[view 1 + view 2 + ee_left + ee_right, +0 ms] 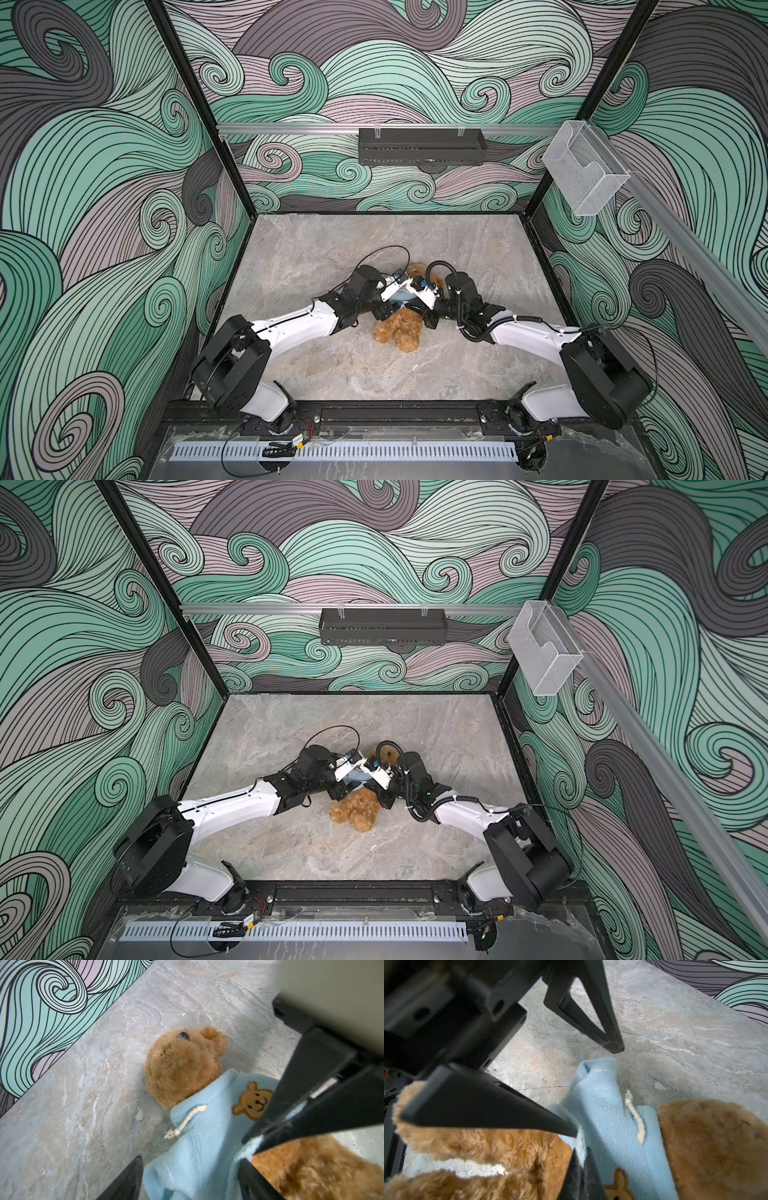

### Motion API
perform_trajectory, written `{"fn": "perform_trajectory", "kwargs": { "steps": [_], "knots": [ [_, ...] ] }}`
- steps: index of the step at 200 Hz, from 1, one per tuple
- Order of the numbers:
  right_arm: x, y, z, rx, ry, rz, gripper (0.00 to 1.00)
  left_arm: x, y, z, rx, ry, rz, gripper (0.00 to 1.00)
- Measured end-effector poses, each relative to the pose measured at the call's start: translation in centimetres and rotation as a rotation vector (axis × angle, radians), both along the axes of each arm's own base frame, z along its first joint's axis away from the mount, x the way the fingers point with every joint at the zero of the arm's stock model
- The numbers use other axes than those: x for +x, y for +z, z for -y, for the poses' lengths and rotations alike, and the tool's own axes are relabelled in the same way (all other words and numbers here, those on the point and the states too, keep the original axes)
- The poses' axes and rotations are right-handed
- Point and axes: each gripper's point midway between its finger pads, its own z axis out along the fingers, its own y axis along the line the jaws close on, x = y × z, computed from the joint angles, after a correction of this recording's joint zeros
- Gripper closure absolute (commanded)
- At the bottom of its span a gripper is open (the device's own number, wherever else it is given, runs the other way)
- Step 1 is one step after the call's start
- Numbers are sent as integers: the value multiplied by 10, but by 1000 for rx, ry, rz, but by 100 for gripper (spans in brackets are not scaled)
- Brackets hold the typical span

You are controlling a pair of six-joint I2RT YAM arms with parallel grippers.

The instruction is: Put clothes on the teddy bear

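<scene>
The teddy bear lies on its back in the middle of the table in both top views, head toward the back wall. A light-blue garment with a bear patch and a white drawstring covers its chest, while its furry legs are bare. My left gripper is open, its fingers standing either side of the garment's limp sleeve. My right gripper is shut on the garment's lower edge at the bear's belly. Both wrists meet over the bear and hide its torso in both top views.
Patterned walls close in the marble table on three sides. A black tray hangs on the back rail and a white wire-mesh basket on the right rail. The two arm bases stand at the front edge.
</scene>
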Motion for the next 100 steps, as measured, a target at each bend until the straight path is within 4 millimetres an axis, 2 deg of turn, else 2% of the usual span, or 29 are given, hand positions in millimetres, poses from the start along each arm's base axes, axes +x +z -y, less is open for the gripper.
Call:
{"fn": "perform_trajectory", "kwargs": {
  "steps": [48,100],
  "knots": [
    [1,-1,2,10,-10,-21,100,7,0,6,1,2,10,25],
    [1,0,4,15,-4,-25,100,-6,7,-2,21,-45,66,24]
  ]
}}
